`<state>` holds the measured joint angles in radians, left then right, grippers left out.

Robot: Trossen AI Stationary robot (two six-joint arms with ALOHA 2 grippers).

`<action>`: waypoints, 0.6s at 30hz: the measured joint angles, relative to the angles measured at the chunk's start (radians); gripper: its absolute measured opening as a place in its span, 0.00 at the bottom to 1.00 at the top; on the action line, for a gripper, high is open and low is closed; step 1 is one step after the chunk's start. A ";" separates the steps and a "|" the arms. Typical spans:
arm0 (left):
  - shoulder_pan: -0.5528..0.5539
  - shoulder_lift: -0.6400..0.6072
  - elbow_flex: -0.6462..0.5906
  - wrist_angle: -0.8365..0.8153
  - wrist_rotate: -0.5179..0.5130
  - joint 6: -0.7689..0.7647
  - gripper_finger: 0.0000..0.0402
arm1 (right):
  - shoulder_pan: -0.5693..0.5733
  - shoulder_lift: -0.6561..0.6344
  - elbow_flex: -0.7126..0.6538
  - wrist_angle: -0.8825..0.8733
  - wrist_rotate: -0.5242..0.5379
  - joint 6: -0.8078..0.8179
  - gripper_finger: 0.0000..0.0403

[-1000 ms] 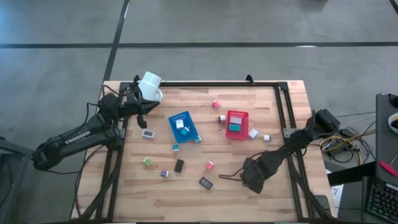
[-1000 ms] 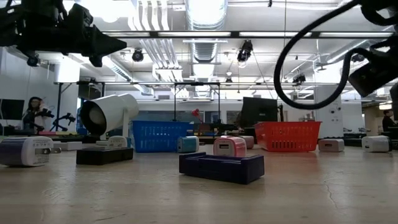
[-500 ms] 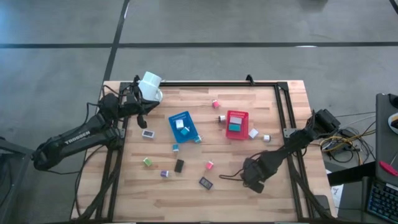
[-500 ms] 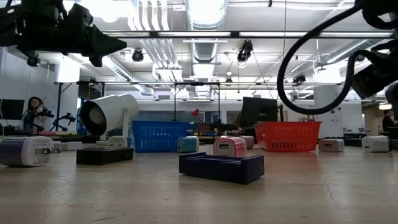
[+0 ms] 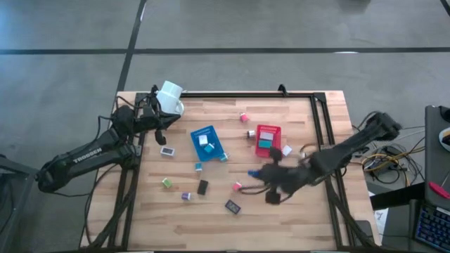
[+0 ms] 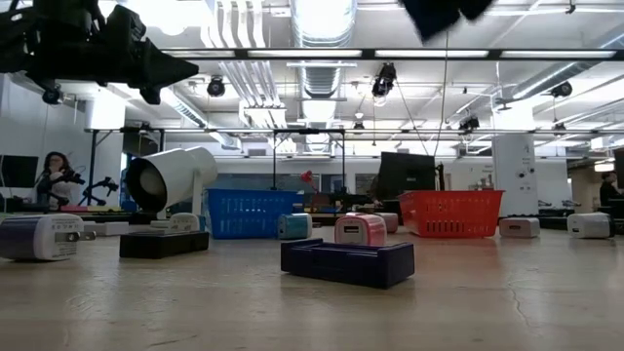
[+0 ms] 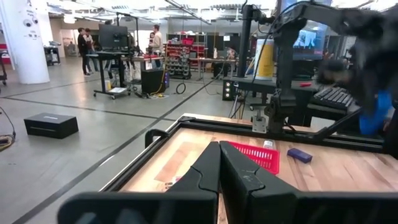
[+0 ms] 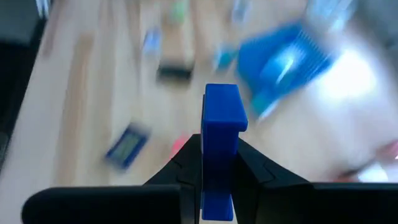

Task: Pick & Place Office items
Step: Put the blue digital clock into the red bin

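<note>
My right gripper [image 8: 221,163] is shut on a blue block [image 8: 221,124] and hangs over the table's middle, near the red tray [image 5: 267,140]; it is blurred in the high view [image 5: 271,186]. My left gripper [image 7: 219,148] is shut and holds nothing, beside the white mug [image 5: 170,96] at the far left corner. Small blocks lie flat on the wood: pink [image 5: 237,186], black [image 5: 202,187], green [image 5: 166,183], purple [image 5: 186,196], white [image 5: 167,150] and a flat dark one [image 5: 233,206]. Other blocks lie in the blue tray [image 5: 207,143] and the red tray. My right gripper pinches the blue block's lower part [image 8: 221,177] between its two fingers [image 8: 186,165]. The block's free end [image 8: 222,99] sticks out past the fingertips. The block is lifted clear of the table.
A black frame rail [image 5: 246,94] runs along the far edge and down the right side [image 5: 325,140]. A pink block [image 5: 244,117] and a white block [image 5: 286,150] lie near the red tray. Bare wood lies at the near right [image 5: 302,225].
My right gripper has swung fast from the table's near right part toward the left and far edges, ending over the middle near the red tray. In the low view its arm has left the right side and now shows only at the top.
</note>
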<state>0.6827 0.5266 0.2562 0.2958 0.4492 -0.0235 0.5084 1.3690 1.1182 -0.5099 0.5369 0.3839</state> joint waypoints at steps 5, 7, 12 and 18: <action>0.000 0.000 0.000 0.000 0.000 0.000 0.02 | -0.010 -0.273 -0.163 0.240 0.070 -0.245 0.10; 0.000 0.000 0.000 0.000 0.000 0.000 0.02 | -0.010 -0.382 -0.269 0.372 0.070 -0.306 0.10; 0.000 0.000 0.000 0.000 0.000 0.006 0.02 | -0.015 -0.637 -0.546 0.612 0.080 -0.409 0.10; 0.000 0.000 0.000 -0.004 0.000 0.012 0.02 | -0.023 -0.884 -0.833 0.874 0.092 -0.531 0.10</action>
<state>0.6827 0.5266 0.2558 0.2919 0.4488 -0.0113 0.4850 0.4847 0.2848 0.3644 0.6292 -0.1475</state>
